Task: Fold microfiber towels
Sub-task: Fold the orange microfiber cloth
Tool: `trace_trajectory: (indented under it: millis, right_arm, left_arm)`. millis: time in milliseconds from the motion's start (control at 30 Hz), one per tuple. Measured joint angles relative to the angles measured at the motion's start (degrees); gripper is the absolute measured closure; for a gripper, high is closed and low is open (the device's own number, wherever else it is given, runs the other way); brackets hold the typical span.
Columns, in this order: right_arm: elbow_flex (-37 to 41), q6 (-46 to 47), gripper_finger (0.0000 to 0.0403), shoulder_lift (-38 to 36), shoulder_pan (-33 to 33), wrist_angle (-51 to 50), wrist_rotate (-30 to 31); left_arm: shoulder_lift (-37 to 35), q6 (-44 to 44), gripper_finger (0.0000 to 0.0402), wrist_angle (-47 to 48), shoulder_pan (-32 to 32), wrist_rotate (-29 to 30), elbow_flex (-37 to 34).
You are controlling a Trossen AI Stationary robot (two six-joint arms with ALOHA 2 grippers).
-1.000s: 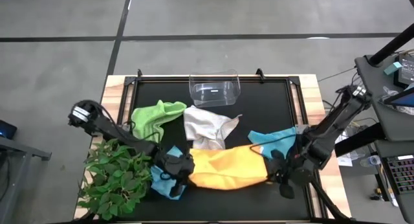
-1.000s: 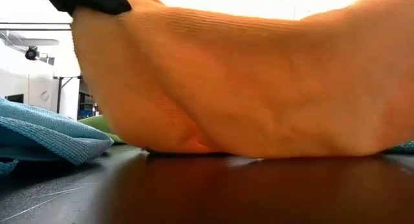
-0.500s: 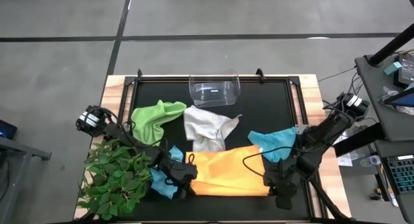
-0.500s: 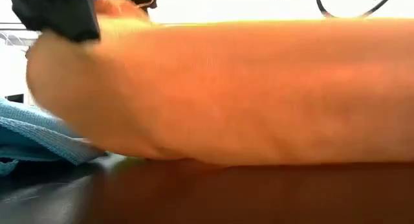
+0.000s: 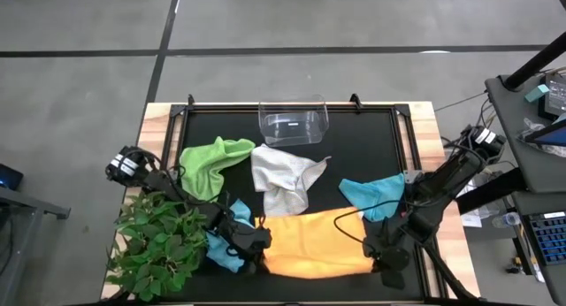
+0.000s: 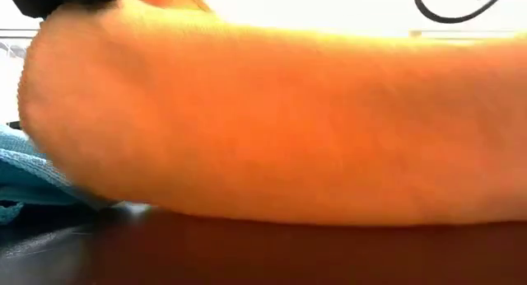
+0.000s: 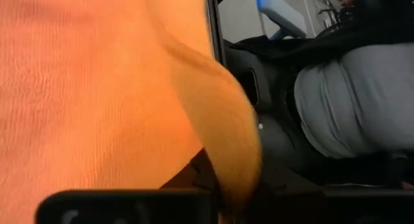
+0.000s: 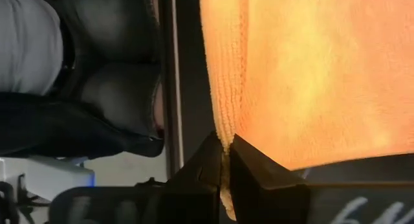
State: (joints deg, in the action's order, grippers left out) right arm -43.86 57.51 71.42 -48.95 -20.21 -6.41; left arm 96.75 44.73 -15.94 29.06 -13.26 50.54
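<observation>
The yellow-orange towel (image 5: 314, 244) is hanging between the two grippers over the six o'clock part of the black table (image 5: 371, 151), now lower and more squarely stretched than a second ago, when it was arching up and sagging between the two arms. The right gripper (image 5: 378, 250) is pinching the towel's four o'clock corner, its jaws closed tight on the hem, as the right wrist view is showing. The left gripper (image 5: 250, 246) is sitting at the towel's eight o'clock corner; whether its jaws are gripping the cloth I cannot tell. The light blue towel (image 5: 223, 244) is peeking out beside it, the teal towel (image 5: 376, 194) lying toward three o'clock, the grey-white towel (image 5: 281, 178) in the centre and the lime green towel (image 5: 210, 160) toward ten o'clock. The clear bin (image 5: 293, 120) at twelve o'clock is showing nothing inside.
</observation>
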Motion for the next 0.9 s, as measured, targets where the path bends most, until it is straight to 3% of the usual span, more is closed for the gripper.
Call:
trace_trajectory:
  millis: [167, 367, 567, 900]
  right_arm:
    - [0.0, -2.1, 0.0394, 0.0, 2.8, -3.9, 1.6]
    - [0.0, -6.8, 0.0394, -0.2, 6.9, -9.3, 3.2]
    - [0.0, -9.7, 0.0394, -0.2, 11.7, -17.1, 5.5]
    - [0.0, -15.1, 0.0394, -0.1, 16.9, -20.4, 7.7]
  left_arm:
    - [-0.1, -0.2, 0.0333, 0.5, -0.1, -0.2, -0.2]
    - [0.0, -0.9, 0.0393, 8.0, -0.1, 0.3, -0.5]
    - [-0.1, -1.6, 0.04, 12.2, -1.4, 2.2, -1.3]
    - [-0.2, -1.6, 0.0401, 20.9, -6.0, 5.1, -1.3]
